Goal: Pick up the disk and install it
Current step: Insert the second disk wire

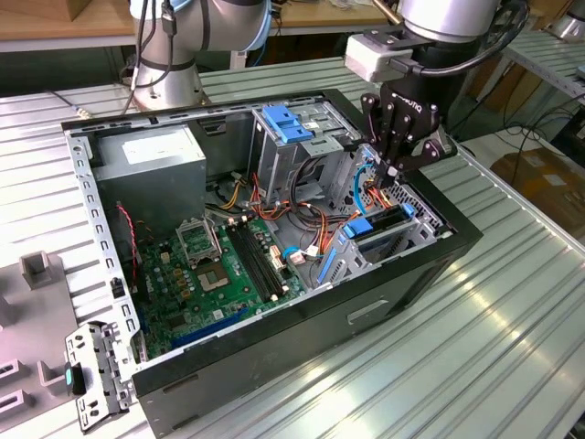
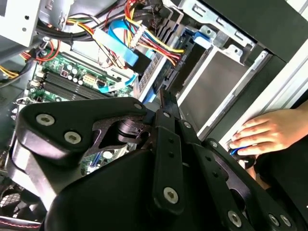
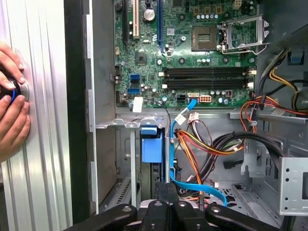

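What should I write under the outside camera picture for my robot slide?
The robot arm's gripper reaches into the open computer case, just above the blue-railed disk.

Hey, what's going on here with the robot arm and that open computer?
A robot arm has its gripper down inside an open computer case, over the drive bay at the exterior view's right. The disk, with its light blue rails, sits in that bay, standing on edge, right beneath the gripper. In both wrist views a person's hand rests on something small on the table just outside the case. The motherboard and loose cables lie nearby.
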Tool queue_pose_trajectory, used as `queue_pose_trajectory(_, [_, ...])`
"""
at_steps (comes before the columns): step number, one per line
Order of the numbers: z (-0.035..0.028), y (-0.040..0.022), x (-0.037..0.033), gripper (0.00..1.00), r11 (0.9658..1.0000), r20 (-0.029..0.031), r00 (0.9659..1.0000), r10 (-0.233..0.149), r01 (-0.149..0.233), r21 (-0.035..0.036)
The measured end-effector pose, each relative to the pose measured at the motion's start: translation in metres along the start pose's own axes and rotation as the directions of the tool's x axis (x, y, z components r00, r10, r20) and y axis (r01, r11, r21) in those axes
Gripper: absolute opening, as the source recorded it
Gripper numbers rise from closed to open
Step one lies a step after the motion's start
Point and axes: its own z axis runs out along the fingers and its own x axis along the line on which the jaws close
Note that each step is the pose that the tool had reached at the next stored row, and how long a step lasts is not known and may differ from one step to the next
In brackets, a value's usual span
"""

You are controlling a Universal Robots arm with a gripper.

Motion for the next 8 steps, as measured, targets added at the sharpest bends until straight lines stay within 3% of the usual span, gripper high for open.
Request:
queue_pose_trajectory(4, [-0.0030,-0.0018,-0.0052,0.11,1.0000,-0.0015,1.0000,0.004,-0.004,-0.0026])
queue_pose_trajectory(8, [-0.0078,-0.0041,-0.0113,0.11,0.9998,-0.0041,0.9999,0.015,-0.015,-0.0110])
